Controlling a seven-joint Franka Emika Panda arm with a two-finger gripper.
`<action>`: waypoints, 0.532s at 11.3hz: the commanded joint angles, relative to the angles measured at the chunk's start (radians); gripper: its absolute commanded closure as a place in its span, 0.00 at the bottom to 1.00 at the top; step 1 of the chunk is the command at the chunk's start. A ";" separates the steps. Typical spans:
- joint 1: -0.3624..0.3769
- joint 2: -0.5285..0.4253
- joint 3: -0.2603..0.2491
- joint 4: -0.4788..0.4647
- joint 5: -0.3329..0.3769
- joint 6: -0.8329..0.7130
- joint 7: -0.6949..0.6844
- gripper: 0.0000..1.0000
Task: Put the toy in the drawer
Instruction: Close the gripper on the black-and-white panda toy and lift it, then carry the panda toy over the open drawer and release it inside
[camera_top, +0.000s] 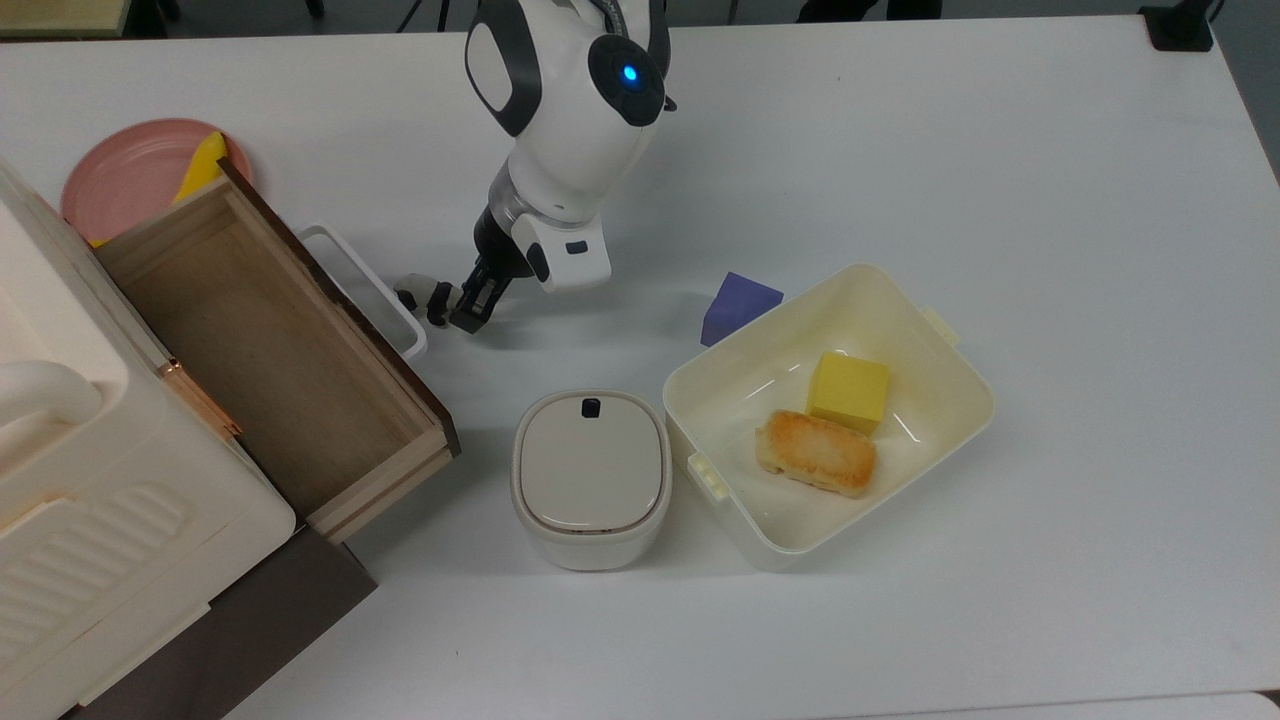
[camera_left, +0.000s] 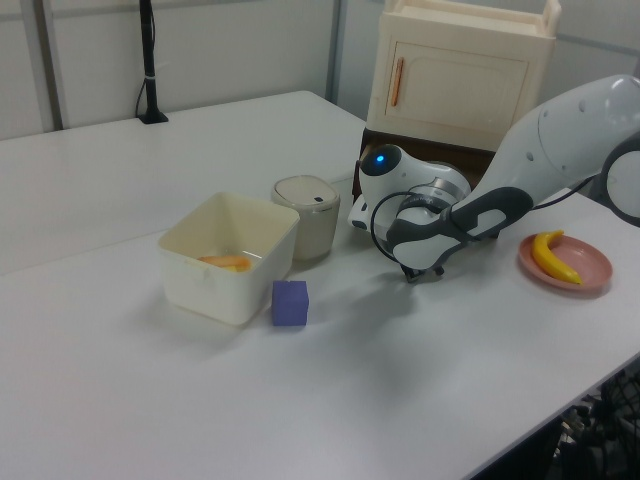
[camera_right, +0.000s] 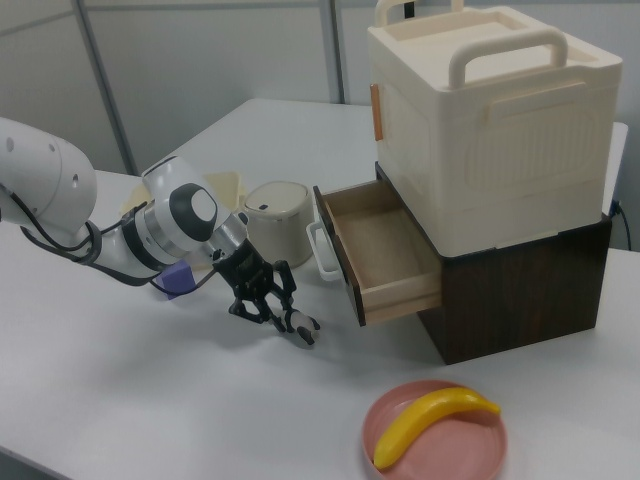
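white table (camera_top: 1000, 150) | on it: pink plate (camera_top: 130, 175), purple block (camera_top: 738, 305), cream tub (camera_top: 940, 440), lidded pot (camera_top: 590, 478)

- The desk (camera_top: 1000, 150) is smooth, matt white.
- The drawer (camera_top: 270, 350) is pale bare wood with visible grain, matt, with a dark brown front and a white plastic loop handle (camera_top: 365, 290).
- The arm shell (camera_top: 560, 110) is glossy white plastic with dark grey bands; the pincer (camera_top: 462, 303) is matt black.
- The tub (camera_top: 930, 440) is cream plastic, slightly shiny inside.
- The lidded pot (camera_top: 590, 480) looks like smooth satin plastic.
- The plate (camera_right: 440, 445) is smooth pink plastic.
- The toy (camera_right: 300, 324) looks like glossy black-and-white plastic.
- The cabinet (camera_right: 490, 130) is cream moulded plastic.
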 joint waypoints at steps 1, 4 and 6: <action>0.011 -0.046 -0.006 -0.014 -0.013 -0.009 -0.024 0.78; 0.044 -0.116 0.057 0.005 0.026 -0.123 -0.024 0.78; 0.042 -0.129 0.138 0.168 0.220 -0.313 -0.029 0.78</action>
